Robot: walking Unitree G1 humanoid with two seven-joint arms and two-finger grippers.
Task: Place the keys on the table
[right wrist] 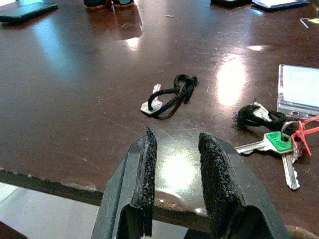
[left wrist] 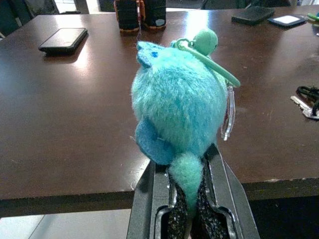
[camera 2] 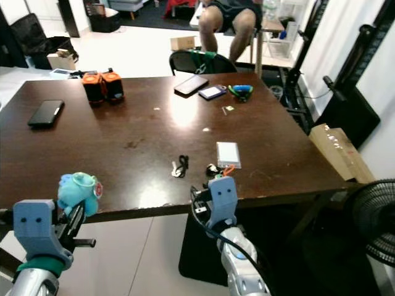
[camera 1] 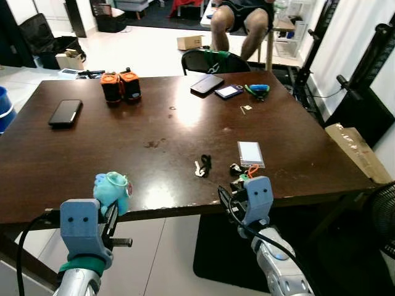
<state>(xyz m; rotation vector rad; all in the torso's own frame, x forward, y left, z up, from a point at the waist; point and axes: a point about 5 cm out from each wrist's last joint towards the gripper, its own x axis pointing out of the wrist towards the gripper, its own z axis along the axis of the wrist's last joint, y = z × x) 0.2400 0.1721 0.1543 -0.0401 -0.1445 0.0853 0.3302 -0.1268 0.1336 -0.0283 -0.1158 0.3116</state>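
My left gripper (left wrist: pixel 189 191) is shut on the tail of a fluffy turquoise plush keychain (left wrist: pixel 179 104) with a green ring and a clear clip. It holds the plush (camera 1: pixel 112 192) just over the front edge of the dark brown table (camera 1: pixel 154 123). My right gripper (right wrist: pixel 177 142) stands open at the front edge, with nothing between its fingers. Beyond it lie a silver key on a black cord (right wrist: pixel 169 94), another black-corded key (right wrist: pixel 259 115) and a bunch of keys with a green tag (right wrist: pixel 273 143).
A clear card holder (camera 1: pixel 250 153) lies near the keys. A black phone (camera 1: pixel 65 112) and two orange-black objects (camera 1: pixel 120 86) sit far left; a dark case (camera 1: pixel 207 84) and small items far right. Behind the table are a chair (camera 1: pixel 213 60) and a seated person (camera 1: pixel 241 21).
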